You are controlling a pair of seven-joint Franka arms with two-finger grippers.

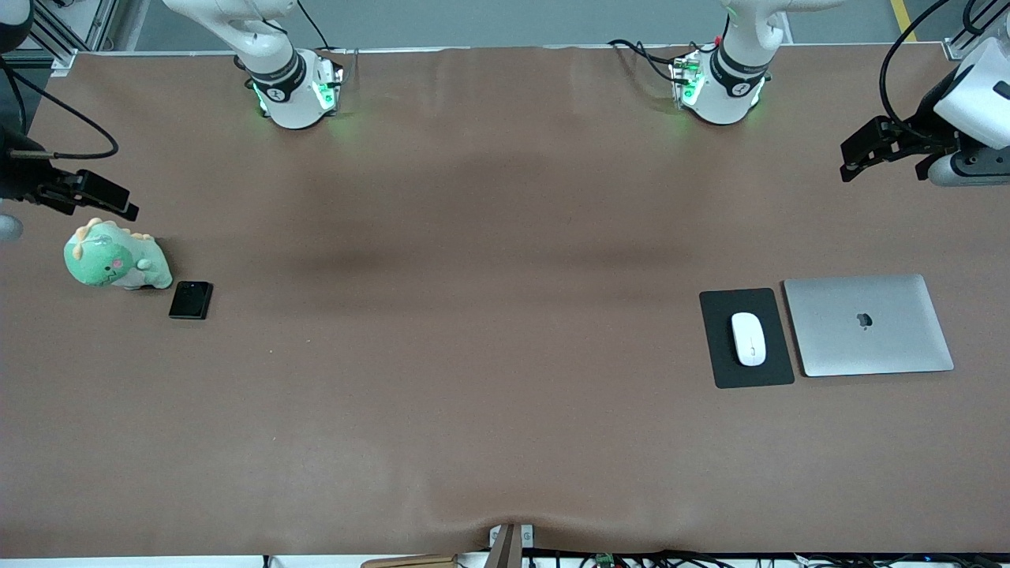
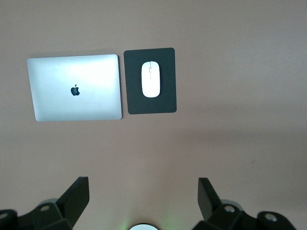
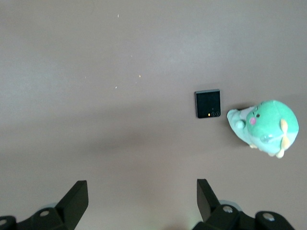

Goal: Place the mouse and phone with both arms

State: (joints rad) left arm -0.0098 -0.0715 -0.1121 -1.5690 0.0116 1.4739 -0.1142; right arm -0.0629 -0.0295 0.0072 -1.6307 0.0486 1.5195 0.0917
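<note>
The white oval mouse [image 1: 748,338] lies on a matte black mat [image 1: 726,371] toward the left arm's end of the table; it also shows in the left wrist view [image 2: 151,79]. The small black phone [image 1: 190,300] lies flat beside a green plush toy, toward the right arm's end; it also shows in the right wrist view [image 3: 207,103]. My left gripper [image 1: 852,162] is open and empty, up over bare table at its end [image 2: 143,191]. My right gripper [image 1: 118,201] [image 3: 142,191] is open and empty, up over the table by the plush.
A closed silver laptop [image 1: 868,323] lies beside the mat, toward the left arm's end; it also shows in the left wrist view [image 2: 74,87]. A green plush dinosaur [image 1: 114,259] sits next to the phone and shows in the right wrist view [image 3: 264,127]. Brown cloth covers the table [image 1: 473,315].
</note>
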